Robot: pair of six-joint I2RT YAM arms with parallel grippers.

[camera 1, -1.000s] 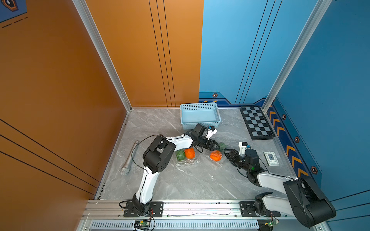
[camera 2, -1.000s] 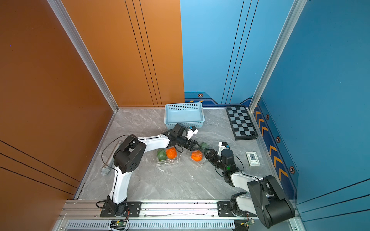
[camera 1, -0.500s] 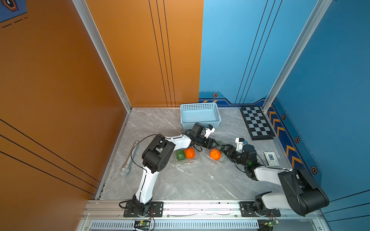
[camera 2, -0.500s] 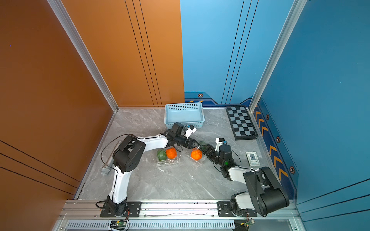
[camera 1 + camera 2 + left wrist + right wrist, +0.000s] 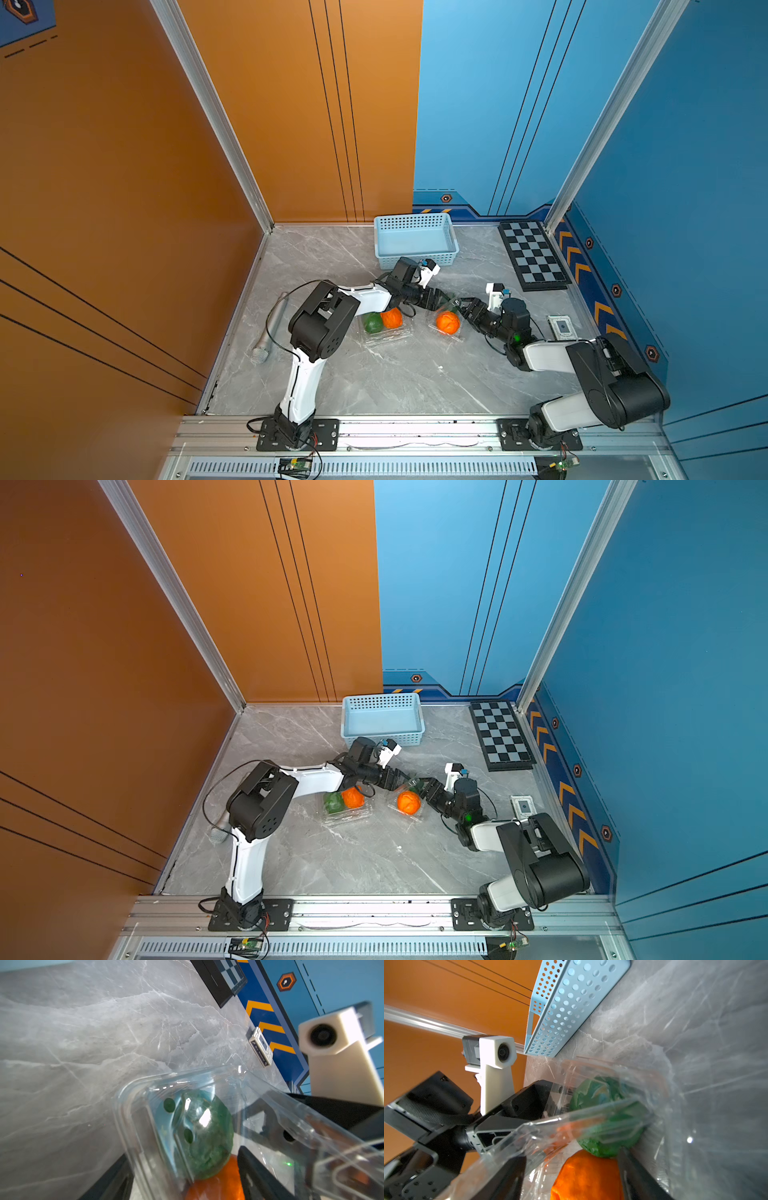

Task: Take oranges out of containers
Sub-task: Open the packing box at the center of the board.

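The coming move turns on the orange (image 5: 447,323) in the right-hand clear box (image 5: 456,338). It sits at the near end of that box, touching a green fruit (image 5: 203,1132) at the far end, so the box's long axis runs roughly near to far on the grey table (image 5: 395,374). The right gripper (image 5: 462,306) reaches in from the right. In its wrist view its fingers (image 5: 637,1172) stand apart on either side of the orange, one close against the fruit and the other clear of it with a fold of plastic between. It looks unclenched, grasping nothing. The left gripper (image 5: 445,300) comes in from the left at the far end, by the green fruit. Its jaws are parted astride that end of the box with nothing visibly pinched, though I cannot tell whether the partly lifted lid rests on a finger. The right arm seems the better placed to take the orange, lifting it toward the near side, clear of the lid. The left-hand box (image 5: 384,340) lies just beside, with its own orange (image 5: 391,318) and neither gripper at it. The blue basket (image 5: 415,259) stands beyond.
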